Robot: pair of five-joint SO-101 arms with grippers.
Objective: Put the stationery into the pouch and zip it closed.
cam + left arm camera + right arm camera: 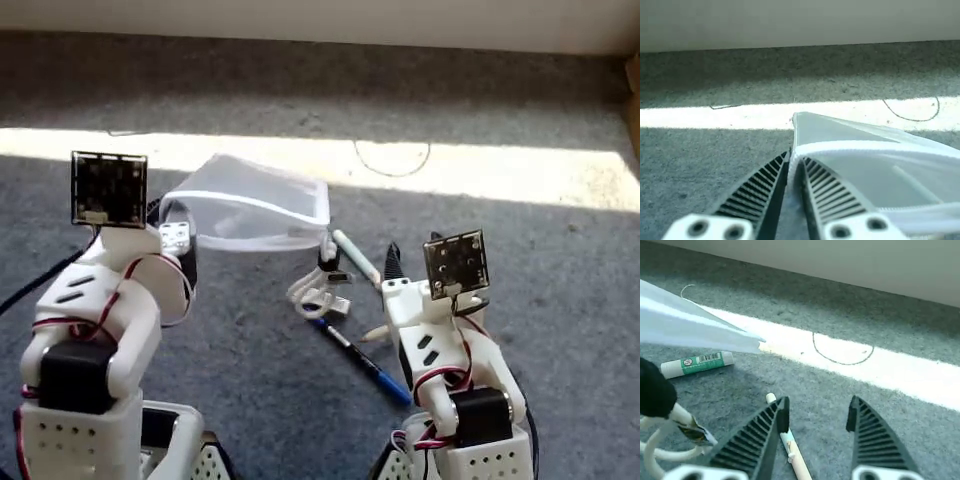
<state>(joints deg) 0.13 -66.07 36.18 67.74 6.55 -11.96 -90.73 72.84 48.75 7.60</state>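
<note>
With the left gripper (pixel 793 160) clamping the pouch (pixel 880 170) rim between its fingers, we lower the right gripper (pixel 819 409), fingers wide, with the white stick (pixel 795 460) by its left fingertip.

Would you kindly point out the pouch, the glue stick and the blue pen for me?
pouch (pixel 255 205), high view, middle of its clear side.
glue stick (pixel 699 363), right wrist view, on its green label.
blue pen (pixel 385 380), high view, on its blue barrel.
</note>
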